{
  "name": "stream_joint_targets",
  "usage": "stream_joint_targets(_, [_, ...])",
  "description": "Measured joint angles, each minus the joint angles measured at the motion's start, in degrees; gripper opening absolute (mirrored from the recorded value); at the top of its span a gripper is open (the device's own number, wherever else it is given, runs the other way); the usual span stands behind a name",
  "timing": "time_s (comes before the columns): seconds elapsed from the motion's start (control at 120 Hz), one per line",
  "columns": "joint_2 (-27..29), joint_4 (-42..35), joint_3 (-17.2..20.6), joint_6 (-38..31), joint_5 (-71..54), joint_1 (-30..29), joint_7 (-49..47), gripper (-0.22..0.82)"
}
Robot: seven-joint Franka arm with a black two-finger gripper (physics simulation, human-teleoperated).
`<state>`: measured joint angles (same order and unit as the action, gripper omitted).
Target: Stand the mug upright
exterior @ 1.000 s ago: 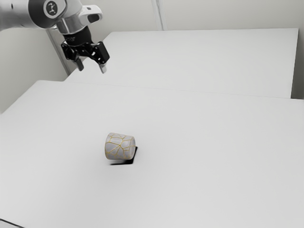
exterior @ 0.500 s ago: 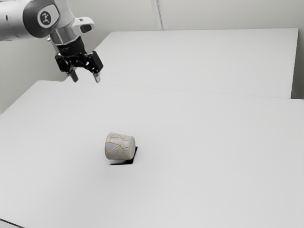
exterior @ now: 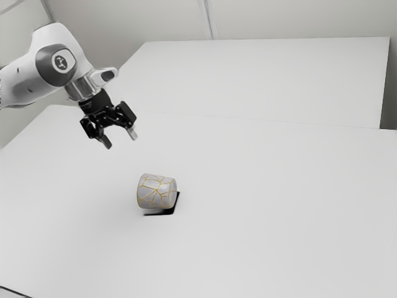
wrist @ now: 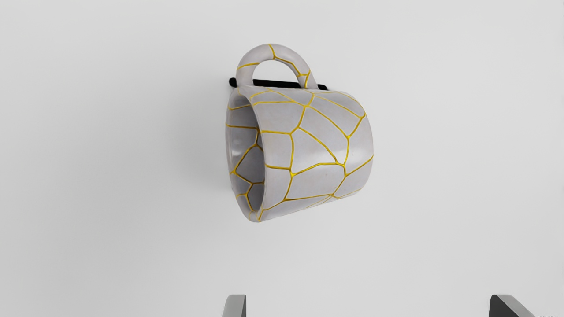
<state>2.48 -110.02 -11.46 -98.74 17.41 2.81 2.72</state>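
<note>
The mug [exterior: 157,191] lies on its side on the table [exterior: 267,211], its mouth [wrist: 246,149] facing sideways rather than up, so the upright pose the task wants is not there. The handle [wrist: 272,51] stands out from the mug's wall on the side away from the fingers [wrist: 236,307], and a dark strip [wrist: 277,83] shows just beyond the wall, seen partly through the handle's loop. The gripper [exterior: 120,141] hangs above the mug and off toward the exterior view's left of it, well apart, with its fingers spread wide and nothing between them. As far as these views settle it, the whole of the righting is left: closing in on the mug, getting a hold on its body or rim, tipping it until the base is down and the mouth up, then letting go once it stands steady. The round wall could well roll if a finger nudges it off-centre, so an even approach from both sides seems wise.
</note>
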Motion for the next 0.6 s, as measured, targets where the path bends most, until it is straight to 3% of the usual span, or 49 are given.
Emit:
stream_joint_targets(0.317, [-4.34,-6.60,-4.86,-5.85,13.56,-0.84,13.55,0.60])
stream_joint_targets(0.6, [-8.95,-8.72,-5.32,-7.41,22.05,-2.93,27.10,0.60])
